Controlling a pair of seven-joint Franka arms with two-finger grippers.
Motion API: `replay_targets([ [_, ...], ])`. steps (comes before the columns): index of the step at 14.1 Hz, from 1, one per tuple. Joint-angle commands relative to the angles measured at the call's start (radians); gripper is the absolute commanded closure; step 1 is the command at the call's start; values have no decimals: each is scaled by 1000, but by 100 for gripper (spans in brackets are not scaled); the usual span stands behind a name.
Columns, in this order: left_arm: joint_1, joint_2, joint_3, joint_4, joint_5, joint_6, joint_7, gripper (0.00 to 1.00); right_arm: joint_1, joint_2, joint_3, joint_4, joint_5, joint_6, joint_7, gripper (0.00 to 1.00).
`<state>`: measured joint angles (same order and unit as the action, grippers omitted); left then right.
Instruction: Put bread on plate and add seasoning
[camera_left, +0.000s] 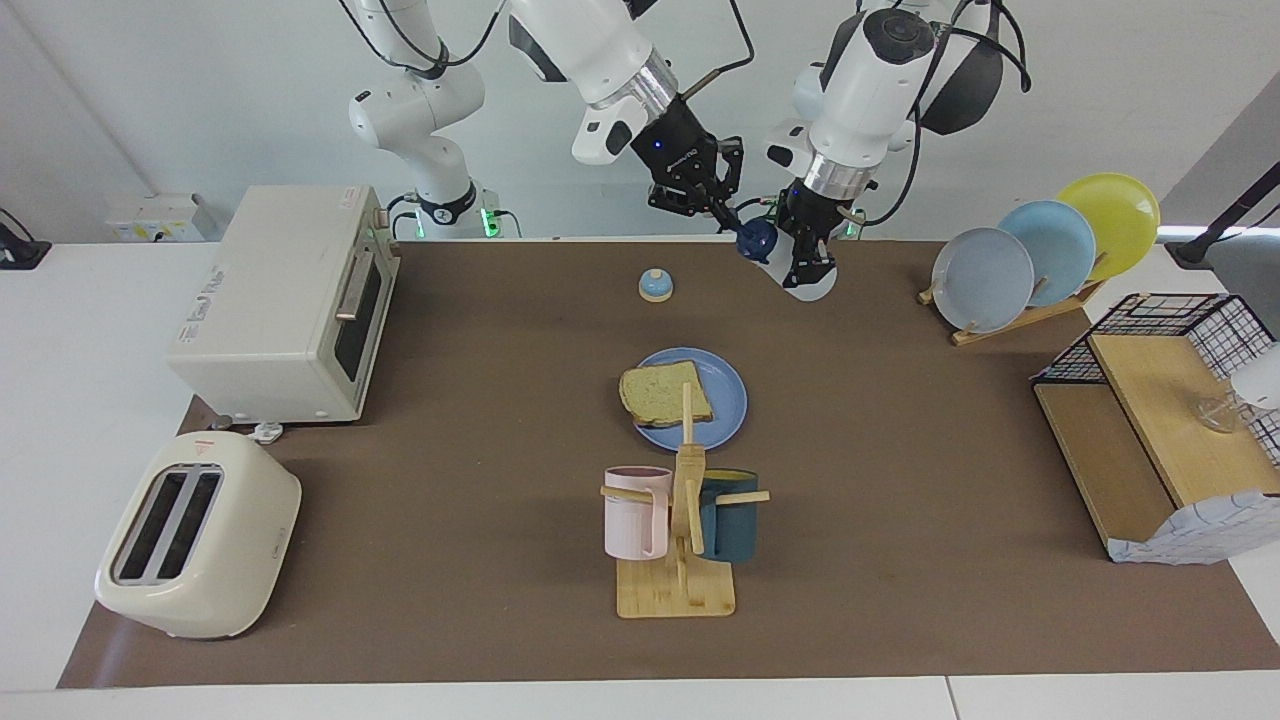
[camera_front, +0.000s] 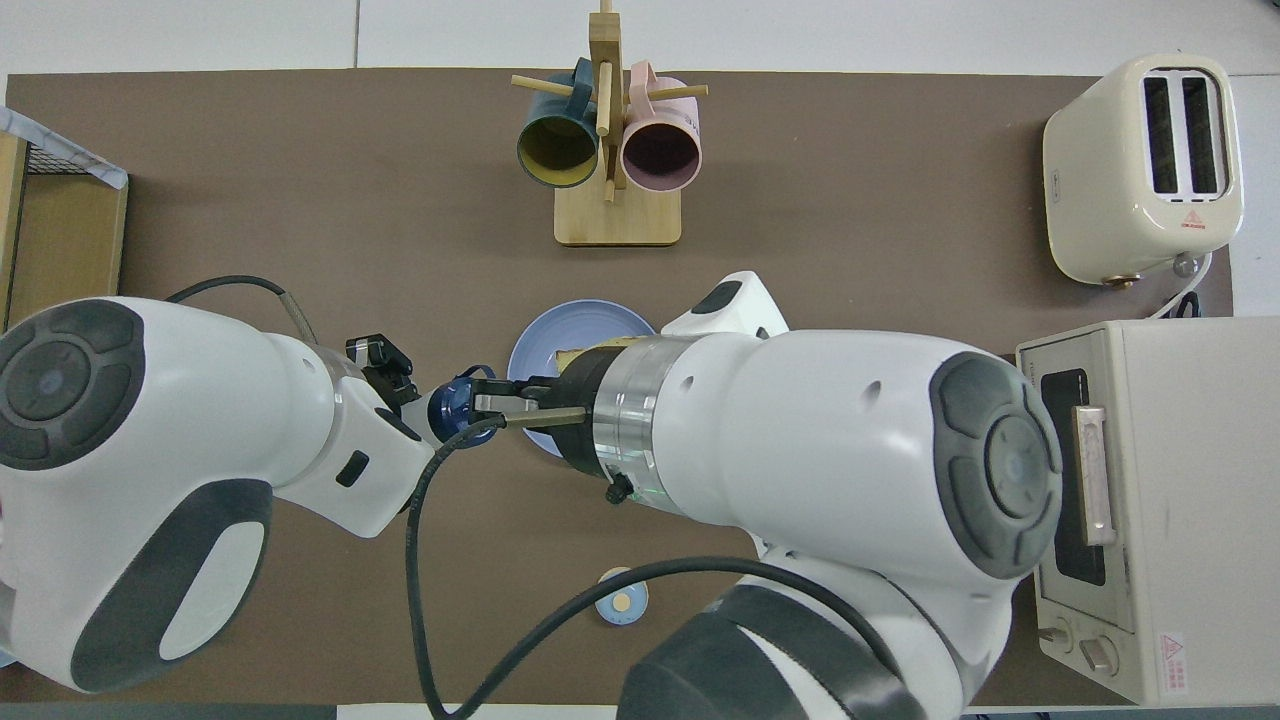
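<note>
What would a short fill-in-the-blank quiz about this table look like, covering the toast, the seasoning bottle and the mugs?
1. The square slice of toast lies on the round medium-blue ____.
2. The left gripper is shut on the small translucent white seasoning bottle, whose navy-blue ____ is beside the right gripper.
3. On the wooden mug rack, the dark teal mug hangs beside a ____ mug.

Missing words: plate; cap; pink

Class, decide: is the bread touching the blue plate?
Touching. The facing view shows the bread lying flat on the plate, no gap beneath.
</note>
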<state>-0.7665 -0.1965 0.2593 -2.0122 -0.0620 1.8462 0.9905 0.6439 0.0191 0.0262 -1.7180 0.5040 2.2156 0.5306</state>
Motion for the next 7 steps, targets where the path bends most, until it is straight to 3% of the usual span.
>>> replay_targets([
  [1,-2,-32,-5,-31,18,24,-18,100,2,-16,1,-20,2,15,9,100],
  [7,-2,-32,-5,-31,19,24,-18,100,-78,-7,-5,35,63,-36,12,100],
])
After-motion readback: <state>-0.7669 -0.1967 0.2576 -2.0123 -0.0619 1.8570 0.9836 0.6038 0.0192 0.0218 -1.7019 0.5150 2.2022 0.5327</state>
